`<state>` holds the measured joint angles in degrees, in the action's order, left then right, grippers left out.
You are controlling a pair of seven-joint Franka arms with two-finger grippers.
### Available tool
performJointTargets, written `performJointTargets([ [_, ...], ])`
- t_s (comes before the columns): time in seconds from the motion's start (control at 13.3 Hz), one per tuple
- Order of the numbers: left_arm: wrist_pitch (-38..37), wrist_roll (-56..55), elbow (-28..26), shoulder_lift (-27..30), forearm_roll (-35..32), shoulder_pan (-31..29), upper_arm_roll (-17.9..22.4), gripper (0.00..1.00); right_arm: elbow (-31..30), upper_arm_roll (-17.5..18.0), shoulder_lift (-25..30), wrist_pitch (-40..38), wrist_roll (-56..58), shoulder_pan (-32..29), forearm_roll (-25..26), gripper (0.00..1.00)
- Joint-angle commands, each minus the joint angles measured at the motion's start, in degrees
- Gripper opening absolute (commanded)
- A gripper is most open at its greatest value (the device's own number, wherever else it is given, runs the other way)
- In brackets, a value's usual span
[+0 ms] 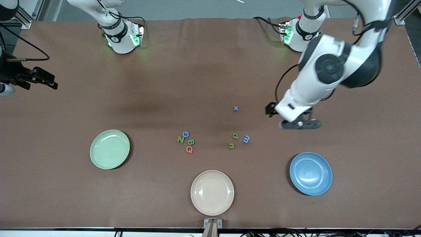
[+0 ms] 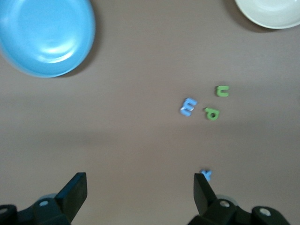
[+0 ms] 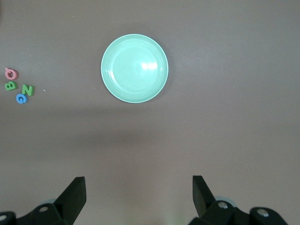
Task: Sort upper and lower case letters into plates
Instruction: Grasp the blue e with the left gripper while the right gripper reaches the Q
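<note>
Four capitals lie in a cluster mid-table: green N (image 1: 180,139), blue G (image 1: 185,134), green B (image 1: 191,142) and pink Q (image 1: 189,149). The small letters are green p (image 1: 235,135), green u (image 1: 231,145), blue m (image 1: 246,139) and, apart, blue x (image 1: 235,108). The mint plate (image 1: 109,149) and the blue plate (image 1: 310,173) are empty. My left gripper (image 1: 298,124) is open and empty over bare table beside the x, which shows by one fingertip in the left wrist view (image 2: 206,175). My right gripper (image 1: 49,82) is open and empty, high over the table at the right arm's end, with the mint plate (image 3: 134,68) in its view.
An empty beige plate (image 1: 212,192) sits at the table's front edge between the two task plates. The left wrist view shows the blue plate (image 2: 44,35), m (image 2: 188,107), p (image 2: 212,113) and u (image 2: 222,91). The right wrist view shows the capitals' cluster (image 3: 18,86).
</note>
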<state>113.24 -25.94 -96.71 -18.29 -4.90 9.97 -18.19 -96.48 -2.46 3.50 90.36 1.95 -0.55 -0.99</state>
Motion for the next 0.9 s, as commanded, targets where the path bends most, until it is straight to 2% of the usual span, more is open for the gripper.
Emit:
performJointTargets([
  [0.0,5.13,-1.04,1.08,-5.51,-5.89,4.34,0.09,1.0,-0.12,-0.18,1.34,-0.18,0.25,0.03,0.37,1.0],
  [0.22,13.12,-0.78,0.91,-11.75,-6.88,4.61,0.09,0.97,1.11,-0.36,-1.9,1.3,0.33,-0.15,1.16,1.0],
  [0.38,18.05,-0.25,0.82,-15.71,-6.88,5.4,0.09,0.93,2.6,-0.27,-8.29,5.17,0.34,0.11,1.25,1.0],
  [0.53,19.39,0.19,0.82,-18.09,-8.62,5.41,0.09,0.89,5.41,-0.27,-14.46,4.92,0.34,0.29,0.99,1.0],
  [0.75,22.71,0.28,0.82,-21.51,-11.54,5.41,0.08,0.82,4.9,-0.09,-15.71,5.61,-7.26,6.42,0.38,1.0],
  [0.82,23.86,0.28,0.82,-22.48,-11.62,5.41,0.09,0.79,4.63,-0.09,-17.28,8.32,-10.96,9.48,0.29,1.0],
])
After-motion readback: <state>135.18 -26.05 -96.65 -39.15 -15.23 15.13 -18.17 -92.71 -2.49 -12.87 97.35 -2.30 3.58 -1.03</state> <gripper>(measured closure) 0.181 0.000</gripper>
